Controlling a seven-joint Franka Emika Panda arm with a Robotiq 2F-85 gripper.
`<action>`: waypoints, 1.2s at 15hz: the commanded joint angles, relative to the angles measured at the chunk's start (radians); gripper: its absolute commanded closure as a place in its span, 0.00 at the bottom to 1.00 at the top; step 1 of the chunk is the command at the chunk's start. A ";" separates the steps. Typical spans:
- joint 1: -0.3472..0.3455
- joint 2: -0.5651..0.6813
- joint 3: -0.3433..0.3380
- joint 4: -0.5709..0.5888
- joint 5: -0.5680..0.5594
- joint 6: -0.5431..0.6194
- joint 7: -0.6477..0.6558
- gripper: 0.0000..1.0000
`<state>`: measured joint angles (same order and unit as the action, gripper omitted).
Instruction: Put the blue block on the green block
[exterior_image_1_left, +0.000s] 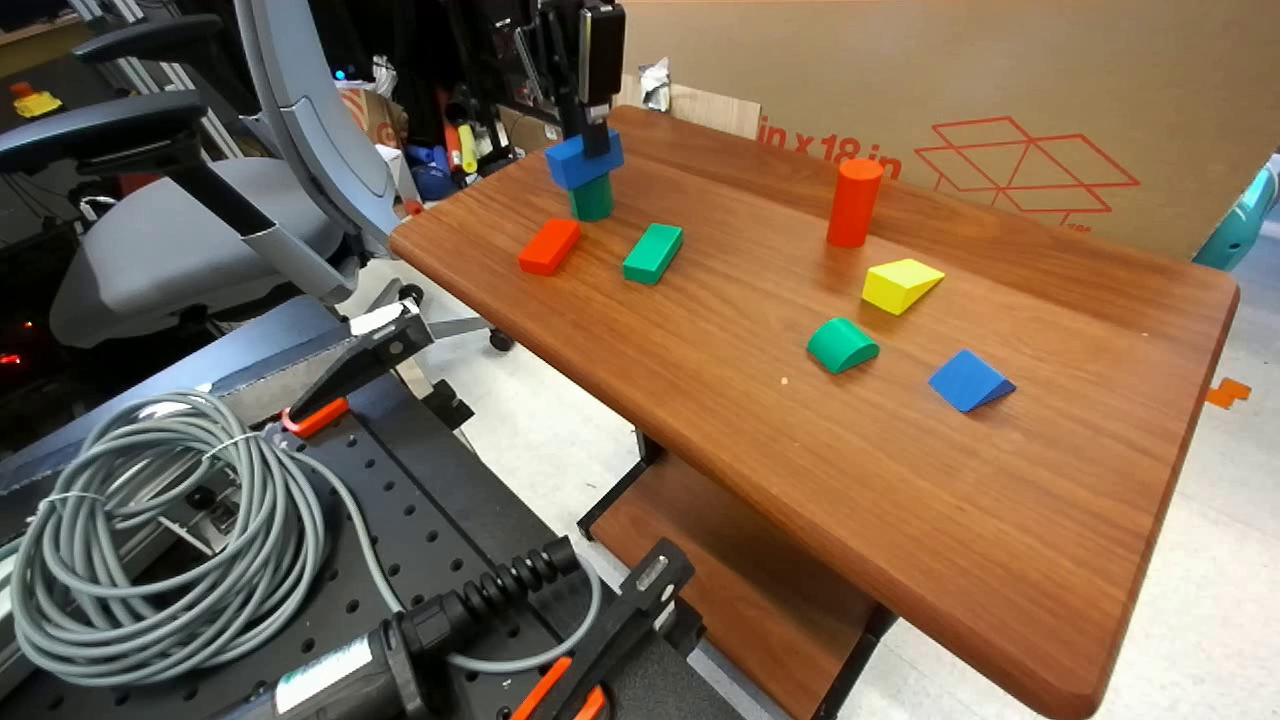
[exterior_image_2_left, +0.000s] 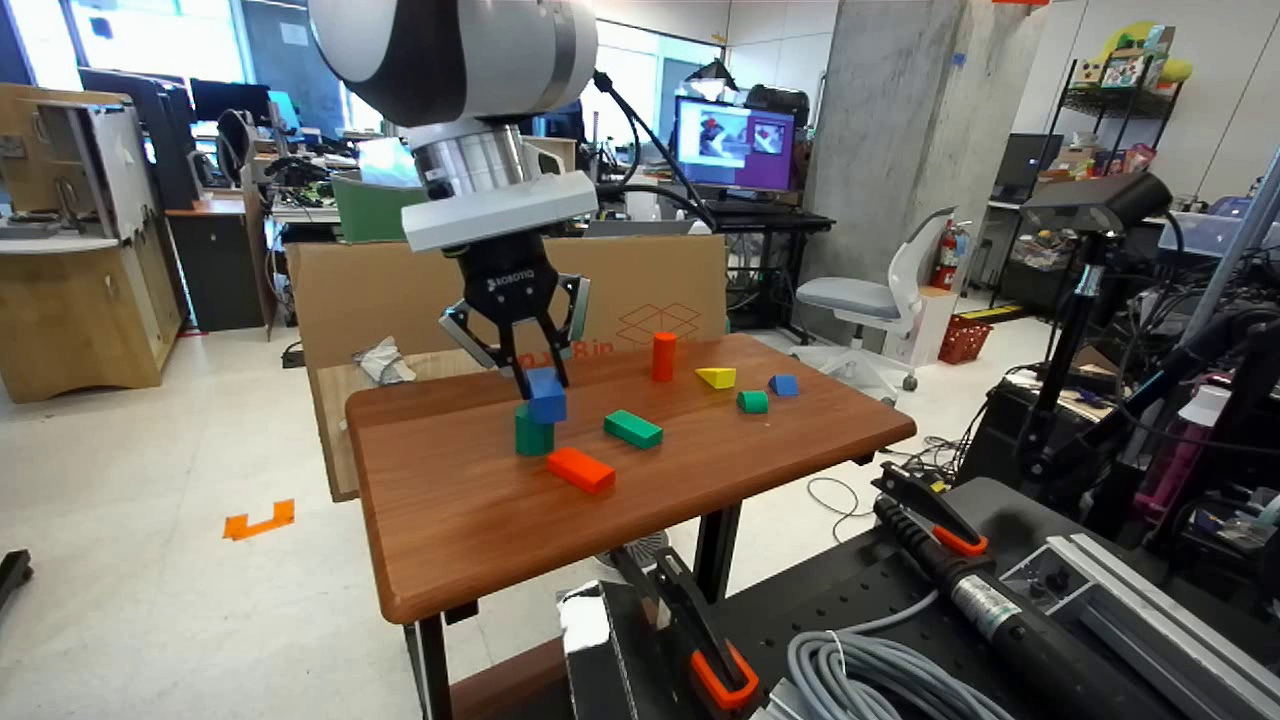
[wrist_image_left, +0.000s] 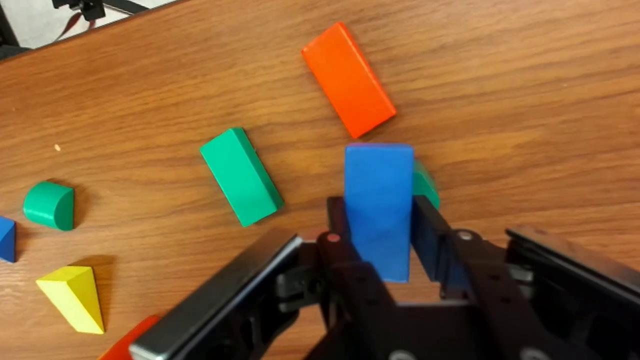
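Note:
The chunky deep-blue block (exterior_image_1_left: 568, 166) is held level between the fingers of my gripper (exterior_image_2_left: 543, 384); it also shows in an exterior view (exterior_image_2_left: 548, 402) and in the wrist view (wrist_image_left: 378, 200). Both fingers of the gripper (wrist_image_left: 379, 206) press its long sides, so the gripper is shut on it. The dark-green upright block (exterior_image_1_left: 592, 200) stands on the table beneath the blue block. In the wrist view only a sliver of the green block (wrist_image_left: 425, 187) shows, right of the blue block. The blue block overlaps it off-centre. I cannot tell whether they touch.
On the wooden table (exterior_image_1_left: 760, 470) a flat red block (exterior_image_1_left: 549, 247) and flat green block (exterior_image_1_left: 653, 254) lie close by. Farther off are a red cylinder (exterior_image_1_left: 855, 205), yellow wedge (exterior_image_1_left: 900, 286), green half-round block (exterior_image_1_left: 842, 346) and blue wedge (exterior_image_1_left: 970, 380). Cardboard (exterior_image_1_left: 1000, 60) stands behind.

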<state>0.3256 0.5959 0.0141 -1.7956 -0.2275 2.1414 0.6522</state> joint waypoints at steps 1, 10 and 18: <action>0.018 0.036 0.000 0.064 0.009 -0.054 0.008 0.90; 0.017 -0.021 0.012 0.025 0.016 -0.062 -0.021 0.01; -0.053 -0.339 0.061 -0.122 0.170 -0.007 -0.172 0.00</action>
<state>0.3214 0.4115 0.0505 -1.8169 -0.1123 2.1128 0.5526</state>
